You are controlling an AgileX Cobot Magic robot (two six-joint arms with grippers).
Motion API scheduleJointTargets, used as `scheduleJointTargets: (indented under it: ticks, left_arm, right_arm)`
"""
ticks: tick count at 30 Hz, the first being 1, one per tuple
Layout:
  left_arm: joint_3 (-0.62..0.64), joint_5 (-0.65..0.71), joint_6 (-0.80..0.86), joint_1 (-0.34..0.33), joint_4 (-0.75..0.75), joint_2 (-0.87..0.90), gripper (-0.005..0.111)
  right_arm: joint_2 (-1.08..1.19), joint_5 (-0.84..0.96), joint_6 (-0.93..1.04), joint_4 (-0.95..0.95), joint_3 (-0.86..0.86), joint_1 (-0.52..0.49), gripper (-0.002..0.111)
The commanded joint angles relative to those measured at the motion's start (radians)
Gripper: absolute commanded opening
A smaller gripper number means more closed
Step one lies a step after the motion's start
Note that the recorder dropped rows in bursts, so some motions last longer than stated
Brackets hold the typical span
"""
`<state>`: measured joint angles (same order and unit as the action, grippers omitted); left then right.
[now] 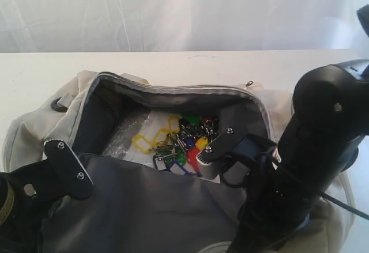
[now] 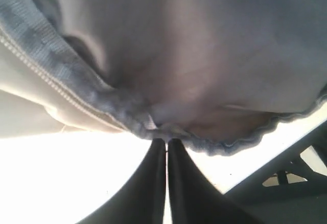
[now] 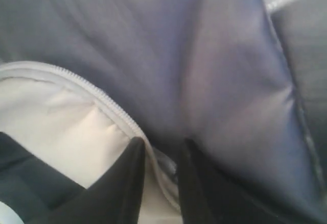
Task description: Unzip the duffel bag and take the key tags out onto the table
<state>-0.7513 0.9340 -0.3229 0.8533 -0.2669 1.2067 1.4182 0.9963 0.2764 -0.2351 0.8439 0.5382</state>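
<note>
The cream duffel bag (image 1: 34,129) lies unzipped on the white table (image 1: 173,63), its dark grey lining showing. The key tags (image 1: 179,140), a colourful bunch on metal rings, rest inside on the bag's floor. At the near left, my left gripper (image 1: 72,169) is shut on the bag's near flap; the left wrist view shows the gripper (image 2: 166,141) pinching the zipper hem of the bag (image 2: 194,55). Over the opening's right end sits my right gripper (image 1: 222,140). It (image 3: 158,150) straddles the zipper edge (image 3: 102,99), jaws narrow but still apart.
A crumpled clear plastic wrap (image 1: 124,132) lies in the bag left of the tags. A black D-ring (image 1: 57,104) sits on the bag's left end. My right arm (image 1: 323,138) covers the bag's right side. A white curtain (image 1: 173,11) hangs behind the table.
</note>
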Motion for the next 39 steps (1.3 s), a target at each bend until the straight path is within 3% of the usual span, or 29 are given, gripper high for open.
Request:
scheduleJointTargets:
  ticks: [1, 7, 16, 19, 22, 24, 25, 26, 27, 28, 30, 33, 34, 39]
  left_arm:
    - [0.005, -0.007, -0.013, 0.006, 0.005, -0.009, 0.008]
    - [-0.017, 0.001, -0.013, 0.006, -0.015, -0.009, 0.008]
    - [-0.291, 0.15, -0.013, 0.006, -0.211, -0.102, 0.008]
    - [-0.351, 0.184, 0.005, -0.034, -0.269, -0.136, 0.0]
    - [-0.363, 0.143, 0.119, -0.196, -0.183, -0.145, 0.0]
    - [-0.365, 0.1, 0.269, -0.358, 0.028, -0.145, 0.0]
    - [-0.367, 0.099, 0.392, -0.459, 0.188, -0.136, 0.0]
    - [-0.367, 0.119, 0.628, -0.648, 0.468, -0.116, 0.0]
    - [-0.367, 0.141, 0.729, -0.749, 0.601, -0.103, 0.0]
    - [-0.367, 0.133, 0.798, -0.9, 0.784, -0.083, 0.0]
    - [-0.365, 0.054, 0.793, -1.02, 0.848, -0.066, 0.0]
    - [-0.365, 0.045, 0.791, -1.04, 0.833, -0.033, 0.001]
    - [-0.356, 0.052, 0.791, -1.04, 0.843, -0.008, 0.007]
    - [-0.29, 0.032, 0.801, -1.038, 0.895, 0.008, 0.035]
  right_arm:
    - [0.005, 0.011, -0.102, 0.117, -0.02, 0.002, 0.023]
    - [-0.017, 0.035, -0.093, 0.086, 0.009, 0.002, 0.023]
    - [-0.242, -0.006, -0.099, 0.123, 0.183, 0.002, 0.023]
    - [-0.312, -0.036, -0.178, 0.212, 0.213, 0.0, 0.023]
    - [-0.356, -0.036, -0.261, 0.305, 0.218, 0.0, 0.023]
    - [-0.376, -0.027, -0.263, 0.322, 0.218, 0.0, 0.023]
    - [-0.386, -0.024, -0.263, 0.322, 0.218, 0.0, 0.023]
    - [-0.407, -0.017, -0.263, 0.322, 0.218, 0.0, 0.023]
    - [-0.416, -0.011, -0.263, 0.322, 0.218, 0.0, 0.023]
    - [-0.429, -0.004, -0.263, 0.332, 0.214, 0.0, 0.023]
    - [-0.439, 0.023, -0.296, 0.405, 0.212, 0.0, 0.023]
    - [-0.439, 0.037, -0.458, 0.667, 0.183, 0.0, 0.025]
    - [-0.439, 0.027, -0.531, 0.737, 0.155, 0.0, 0.028]
    - [-0.423, -0.055, -0.544, 0.7, 0.079, -0.024, 0.049]
